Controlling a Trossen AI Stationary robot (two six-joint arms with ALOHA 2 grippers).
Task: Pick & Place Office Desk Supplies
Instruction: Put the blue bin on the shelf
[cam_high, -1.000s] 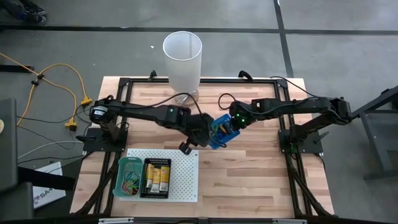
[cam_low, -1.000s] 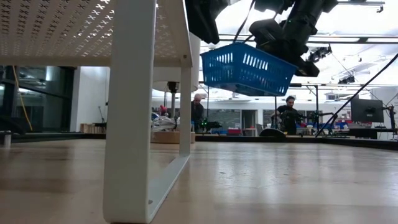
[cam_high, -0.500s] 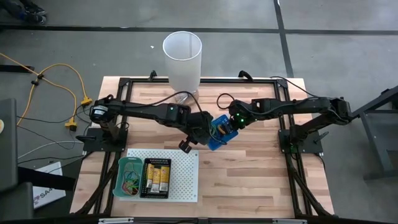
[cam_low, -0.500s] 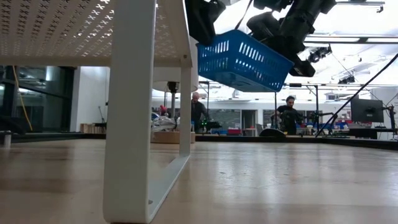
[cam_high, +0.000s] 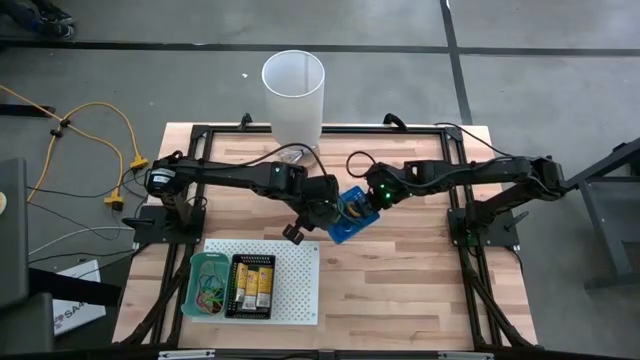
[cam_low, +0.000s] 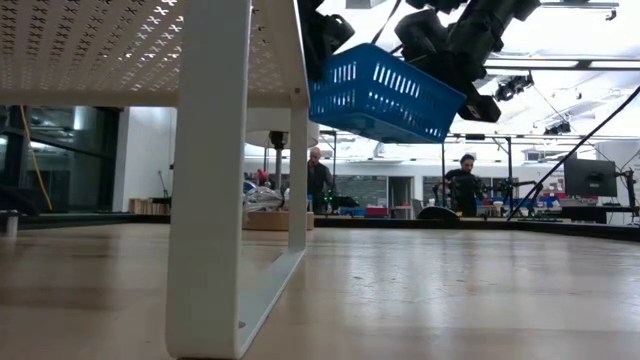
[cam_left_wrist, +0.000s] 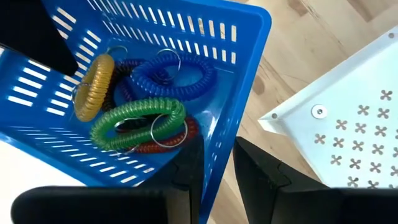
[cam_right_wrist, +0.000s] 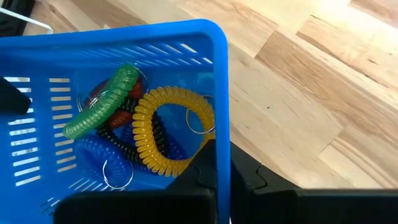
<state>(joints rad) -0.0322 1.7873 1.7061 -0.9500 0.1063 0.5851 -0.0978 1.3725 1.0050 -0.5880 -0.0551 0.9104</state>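
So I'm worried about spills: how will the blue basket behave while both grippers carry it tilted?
The blue basket looks stiff and light: thin slotted plastic held only by its rim, left gripper and right gripper on opposite walls. It hangs tilted, so the coil loops inside would probably slide to the low side. Further tipping might spill them.

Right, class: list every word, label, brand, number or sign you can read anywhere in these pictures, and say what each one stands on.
"SA": partial dark letters on a white sheet lying off the table's left front corner in the high view; the rest is cut off.
Yellow-orange packets on the white perforated board: print too small to read.
Blue basket, coil loops, both grippers: no lettering visible.
Room behind, low view: nothing legible.
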